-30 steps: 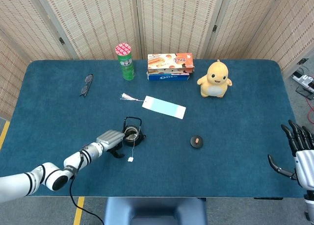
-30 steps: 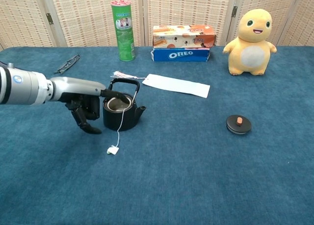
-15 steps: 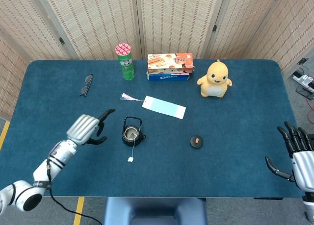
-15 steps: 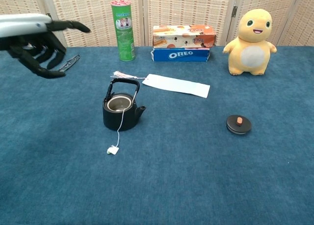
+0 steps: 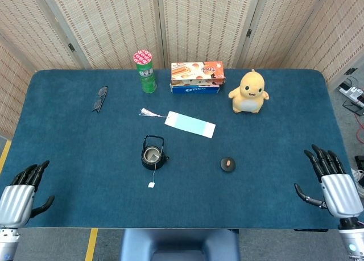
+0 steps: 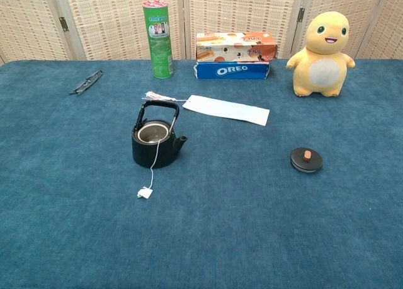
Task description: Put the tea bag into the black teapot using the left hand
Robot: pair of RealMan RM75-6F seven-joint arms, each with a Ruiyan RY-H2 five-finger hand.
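Since the tea bag's string (image 6: 153, 162) already runs from inside the black teapot (image 6: 155, 141) over its rim and down to the paper tag (image 6: 145, 192) on the cloth, we judge that the bag itself sits in the pot, though we cannot see it in the pot's mouth in either view.

We locate the teapot near the middle of the blue table (image 5: 74, 136), left of centre, upright, handle raised, its lid (image 6: 306, 159) lying well apart to the right. The string's long axis runs from the pot toward the near table edge, tag end nearest us.

We find the left hand (image 5: 16, 201) at the near left corner of the table, off the working area, fingers spread and holding nothing. The right hand (image 5: 335, 187) sits at the near right corner, likewise spread and empty. Neither hand appears in the chest view.

From the left hand, the teapot lies forward and to the right, well apart. The left hand is somewhat nearer the pot than the right hand, which agrees with the task's assignment.

We judge the placement complete. Any further left-hand move would concern only the trailing tag.
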